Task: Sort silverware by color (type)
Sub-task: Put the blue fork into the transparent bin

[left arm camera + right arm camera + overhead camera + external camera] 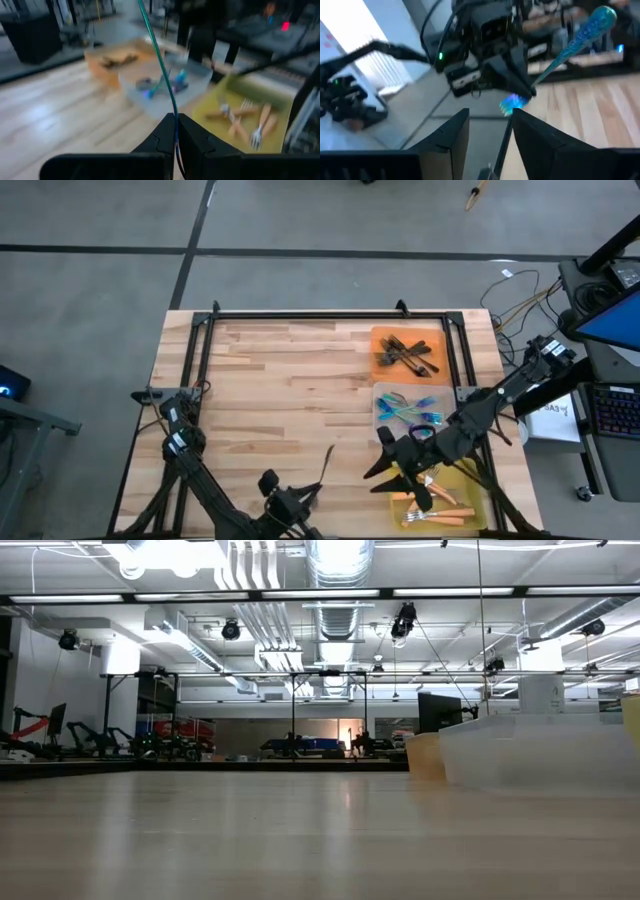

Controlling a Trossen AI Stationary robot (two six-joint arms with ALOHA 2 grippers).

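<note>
We see the left gripper (176, 131) near the table's front edge, its fingers pressed together on a thin blue-handled fork (159, 60) that stands up from them. The right gripper (385, 462), fingers spread and empty, hangs beside the yellow tray (472, 478) by the right edge. We judge a handover is intended, since the trays lie on the right.

Wooden table (290, 370), orange tray (378, 338), clear tray (383, 402), yellow tray (474, 488), keyboard (612, 412)
</note>
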